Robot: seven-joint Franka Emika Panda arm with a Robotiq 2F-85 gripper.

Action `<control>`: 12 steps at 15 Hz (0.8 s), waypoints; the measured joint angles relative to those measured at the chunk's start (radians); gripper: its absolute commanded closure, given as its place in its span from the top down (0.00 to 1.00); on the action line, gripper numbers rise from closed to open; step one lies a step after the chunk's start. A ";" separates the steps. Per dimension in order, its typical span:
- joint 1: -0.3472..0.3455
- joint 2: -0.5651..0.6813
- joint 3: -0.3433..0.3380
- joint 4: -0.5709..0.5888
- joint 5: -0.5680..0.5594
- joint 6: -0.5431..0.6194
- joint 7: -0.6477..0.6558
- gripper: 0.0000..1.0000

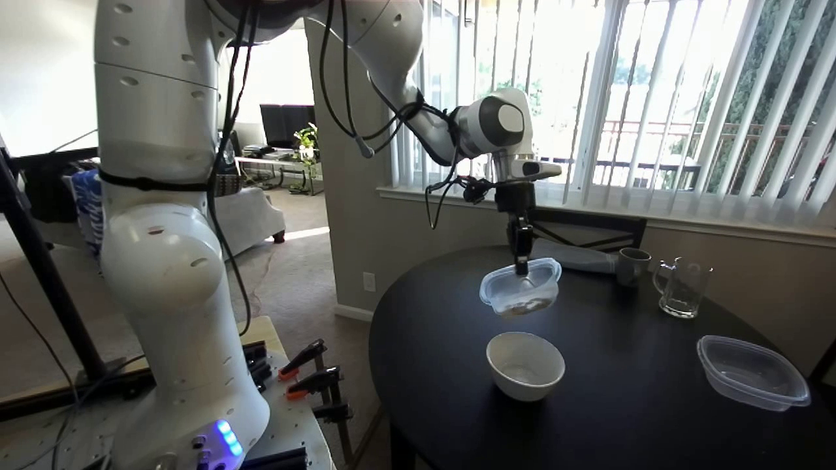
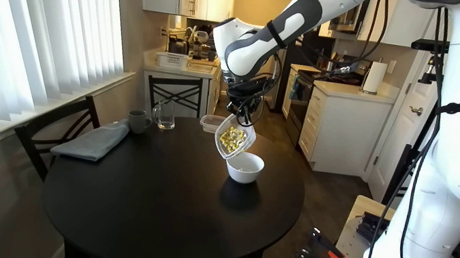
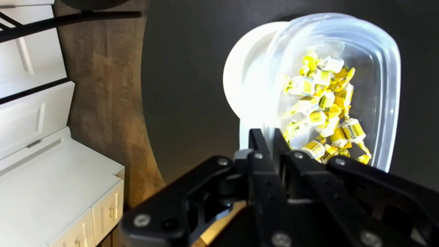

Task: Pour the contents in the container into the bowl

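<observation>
Between the jaws of the gripper, clenched on one edge of the clear tub, the thin plastic is pinched at a single spot, and I can see nothing else bearing the weight. With the jaws as hub of the clock in the wrist view, the tub spreads toward two o'clock and the heap of wrapped yellow-and-white sweets lies inside it on that same bearing; at eleven o'clock the white bowl shows, partly overlapped by the tub's rim. In an exterior view the bowl stands at six o'clock from the tipped tub, apart from it, dark table showing between. No sweets can be made out in the bowl, so I judge the step in hand to be lining up the pour. The likeliest fault is that off-centre grip: as the load slides, the tub could swivel or its wall bend, spoiling the tilt. Aim is the next danger, since the two mouths look much alike in width and a lip held off to one side would send sweets onto the table. Tipped too fast, they might fall in a clump and bounce out; dipped too low, the rim could shove the bowl toward the larger clear container at three o'clock.
</observation>
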 measured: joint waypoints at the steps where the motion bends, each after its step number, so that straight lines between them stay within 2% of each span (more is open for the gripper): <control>1: -0.009 0.001 -0.005 0.000 -0.008 -0.003 0.019 0.05; 5: -0.031 0.008 -0.026 0.000 -0.051 -0.022 0.115 0.05; 12: -0.030 0.031 -0.040 0.000 -0.176 -0.103 0.367 0.05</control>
